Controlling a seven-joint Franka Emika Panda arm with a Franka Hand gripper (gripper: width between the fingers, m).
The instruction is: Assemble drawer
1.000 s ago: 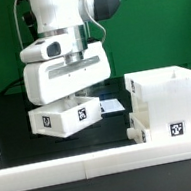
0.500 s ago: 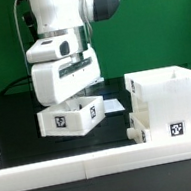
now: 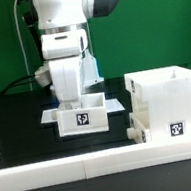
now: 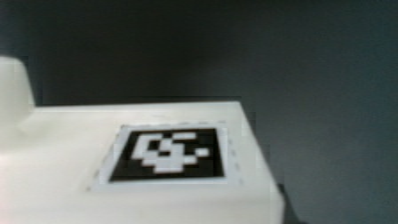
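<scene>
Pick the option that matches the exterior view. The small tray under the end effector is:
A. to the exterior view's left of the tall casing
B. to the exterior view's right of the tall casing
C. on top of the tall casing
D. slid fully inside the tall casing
A: the small tray stands to the exterior view's left of the tall casing, outside its walls, with its tag facing the camera.

Tool [image 3: 78, 101] tips hidden inside tray [image 3: 83, 119], arm [image 3: 63, 8] cropped above, tag [image 4: 169, 153] blurred (wrist view)
</scene>
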